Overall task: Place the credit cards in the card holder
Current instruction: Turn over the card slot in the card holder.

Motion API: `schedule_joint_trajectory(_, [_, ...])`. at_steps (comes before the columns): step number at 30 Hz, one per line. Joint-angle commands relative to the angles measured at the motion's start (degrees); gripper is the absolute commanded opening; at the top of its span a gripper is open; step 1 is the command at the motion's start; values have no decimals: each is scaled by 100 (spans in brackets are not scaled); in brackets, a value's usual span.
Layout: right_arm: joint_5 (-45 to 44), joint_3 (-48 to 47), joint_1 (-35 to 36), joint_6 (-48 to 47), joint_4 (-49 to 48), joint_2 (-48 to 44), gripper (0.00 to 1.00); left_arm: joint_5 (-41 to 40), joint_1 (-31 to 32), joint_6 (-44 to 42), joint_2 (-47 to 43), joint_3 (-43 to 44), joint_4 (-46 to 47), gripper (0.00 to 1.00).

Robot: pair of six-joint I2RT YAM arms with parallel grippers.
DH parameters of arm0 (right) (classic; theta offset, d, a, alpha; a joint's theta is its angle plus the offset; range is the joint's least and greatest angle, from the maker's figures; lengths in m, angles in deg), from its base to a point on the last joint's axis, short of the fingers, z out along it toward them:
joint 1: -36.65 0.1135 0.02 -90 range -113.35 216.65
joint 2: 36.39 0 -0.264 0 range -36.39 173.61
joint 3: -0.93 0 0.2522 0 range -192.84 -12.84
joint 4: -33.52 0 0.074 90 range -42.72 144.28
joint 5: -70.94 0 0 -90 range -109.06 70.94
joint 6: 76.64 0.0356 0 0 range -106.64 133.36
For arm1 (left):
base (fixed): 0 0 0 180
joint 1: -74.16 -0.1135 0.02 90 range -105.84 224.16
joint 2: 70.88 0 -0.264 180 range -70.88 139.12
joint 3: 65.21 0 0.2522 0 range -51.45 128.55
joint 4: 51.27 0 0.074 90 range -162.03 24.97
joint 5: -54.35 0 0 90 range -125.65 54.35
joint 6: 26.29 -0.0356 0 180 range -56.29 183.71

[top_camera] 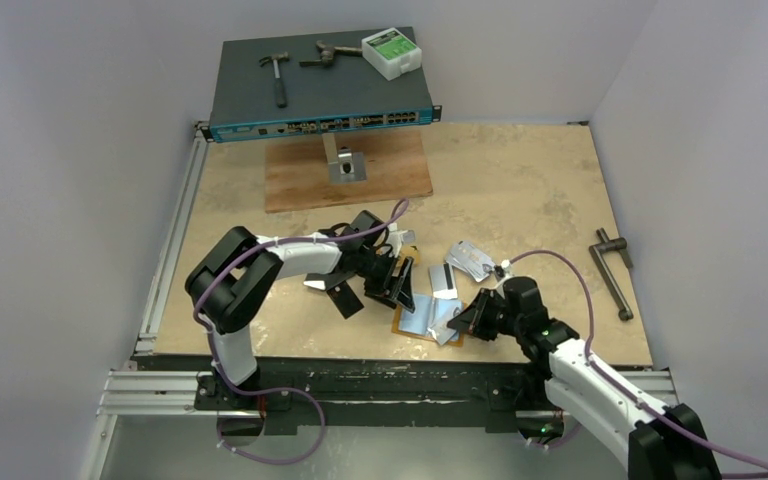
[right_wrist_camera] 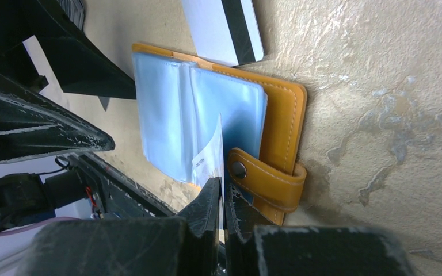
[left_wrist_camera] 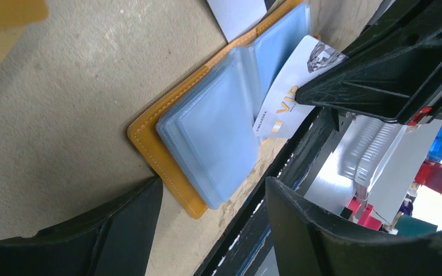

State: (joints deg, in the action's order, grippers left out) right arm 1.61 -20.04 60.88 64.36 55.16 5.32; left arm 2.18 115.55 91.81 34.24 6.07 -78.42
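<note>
Tabletop: card meets sleeves

Right gripper fingers press together on a white card, edge-on, aimed into the holder's clear sleeves. Left gripper fingers spread over the open holder's left corner (likely to steady it). Holder lies by the near edge, centre.

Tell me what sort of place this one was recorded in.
Most likely a robotics lab test cell, not a home: plain white walls box in the table, aluminium rails run along its near edge, and a network switch with a hammer on top lies at the far edge.
</note>
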Motion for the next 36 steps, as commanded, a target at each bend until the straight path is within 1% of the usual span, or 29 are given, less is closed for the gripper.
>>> schedule_joint_trajectory(1, [-125,190,56,-27,5,100,0,-299,65,-120,304,-250,591,67])
schedule_joint_trajectory(5, [-131,193,61,-55,-85,238,0,394,58,-62,184,-301,918,65])
schedule_joint_trajectory(6, [-118,197,57,-56,-120,280,0,574,57,-41,131,-340,1028,62])
schedule_joint_trajectory(12, [-124,215,68,-32,-316,488,0,1368,-5,202,-9,-529,1756,44])
schedule_joint_trajectory(15, [-133,225,76,-17,-387,534,0,1603,-33,282,-24,-510,1915,31])
schedule_joint_trajectory(17, [-146,228,83,7,-440,567,0,1589,-34,247,-39,-450,1828,27])
schedule_joint_trajectory(21, [-150,224,103,24,-514,652,0,1450,-34,149,-71,-232,1397,27])
schedule_joint_trajectory(27, [-206,129,115,-92,-334,682,0,1457,-23,141,20,-169,1386,26])
schedule_joint_trajectory(30, [-221,152,117,-72,-274,561,0,1461,-25,187,79,-216,1534,27])
schedule_joint_trajectory(36, [-153,379,121,120,-516,478,0,1652,-25,597,417,-255,2153,26])
